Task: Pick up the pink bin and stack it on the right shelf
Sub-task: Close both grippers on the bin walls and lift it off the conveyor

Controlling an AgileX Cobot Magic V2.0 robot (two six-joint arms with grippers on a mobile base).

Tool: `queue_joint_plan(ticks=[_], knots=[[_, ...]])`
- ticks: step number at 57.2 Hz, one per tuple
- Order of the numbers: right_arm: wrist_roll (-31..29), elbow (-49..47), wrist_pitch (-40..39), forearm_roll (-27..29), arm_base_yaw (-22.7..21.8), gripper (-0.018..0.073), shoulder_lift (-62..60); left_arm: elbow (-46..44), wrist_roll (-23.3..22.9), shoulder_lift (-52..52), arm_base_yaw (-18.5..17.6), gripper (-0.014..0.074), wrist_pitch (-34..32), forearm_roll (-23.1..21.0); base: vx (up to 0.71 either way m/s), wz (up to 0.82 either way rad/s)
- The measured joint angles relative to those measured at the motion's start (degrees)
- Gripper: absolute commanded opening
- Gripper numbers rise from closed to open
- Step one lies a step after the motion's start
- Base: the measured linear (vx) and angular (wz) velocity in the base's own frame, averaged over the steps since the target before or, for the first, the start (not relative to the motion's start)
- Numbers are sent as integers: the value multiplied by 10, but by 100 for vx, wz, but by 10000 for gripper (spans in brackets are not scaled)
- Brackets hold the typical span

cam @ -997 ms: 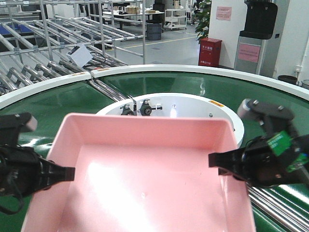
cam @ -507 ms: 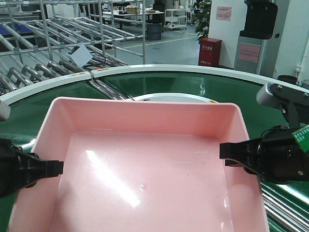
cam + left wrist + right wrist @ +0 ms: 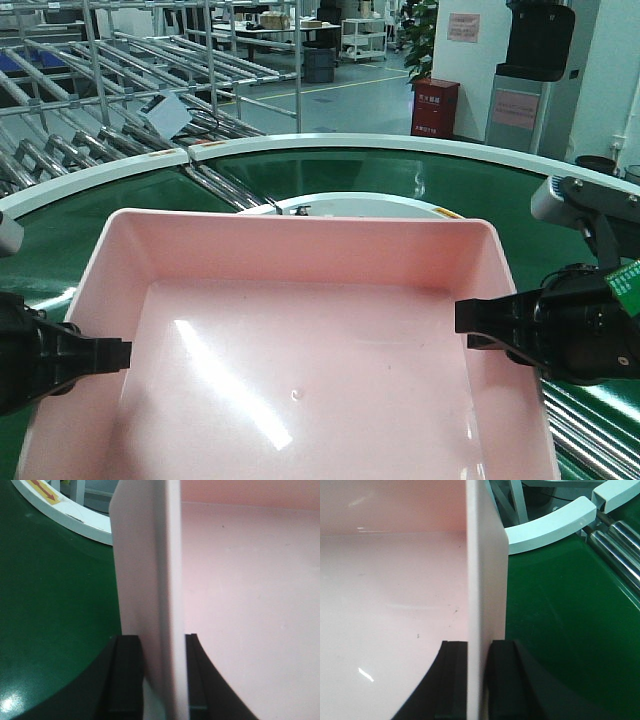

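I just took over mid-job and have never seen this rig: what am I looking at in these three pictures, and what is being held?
This is a two-armed robot. The wide picture looks forward from its body: the empty pink bin fills the foreground, with a curved green conveyor belt beyond it and steel roller racks at far left. The other two pictures come from cameras on the wrists. The left claw pinches the bin's left wall, one finger inside and one outside; the right claw does the same on the right wall. So both arms hold the bin together.
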Motion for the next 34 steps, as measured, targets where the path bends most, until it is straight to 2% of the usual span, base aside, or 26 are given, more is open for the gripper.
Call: queue_joint_plan(ticks=[34], knots=[[0, 0, 0, 0, 0, -9, 0, 0, 0, 0, 0, -2, 0, 0, -3, 1]])
